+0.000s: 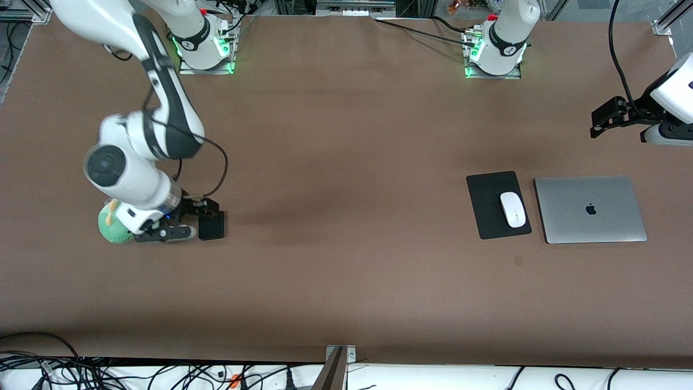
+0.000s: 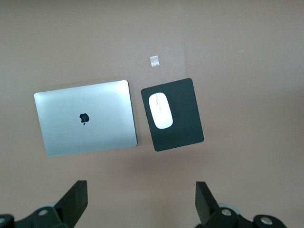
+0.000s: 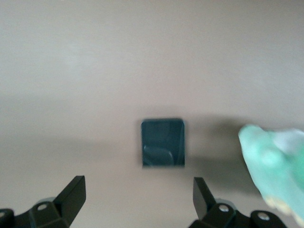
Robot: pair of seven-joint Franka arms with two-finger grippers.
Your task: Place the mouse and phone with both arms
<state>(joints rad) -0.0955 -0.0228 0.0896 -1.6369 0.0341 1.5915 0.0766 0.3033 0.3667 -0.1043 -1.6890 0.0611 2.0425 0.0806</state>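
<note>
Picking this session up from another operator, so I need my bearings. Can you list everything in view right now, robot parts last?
mouse: one, white, on the mouse pad.
mouse pad: one, black, beside the laptop, toward the left arm's end.
laptop: one, silver, closed, toward the left arm's end.
phone: one, black, flat on the table, toward the right arm's end.
plush toy: one, green, beside the phone.
table: one, brown.
left gripper: open, over the bare table beside the laptop; this arm waits.
right gripper: open, low over the phone.

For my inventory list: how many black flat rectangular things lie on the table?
2: the phone below the right gripper, and the mouse pad under the mouse, beside the laptop.
</note>
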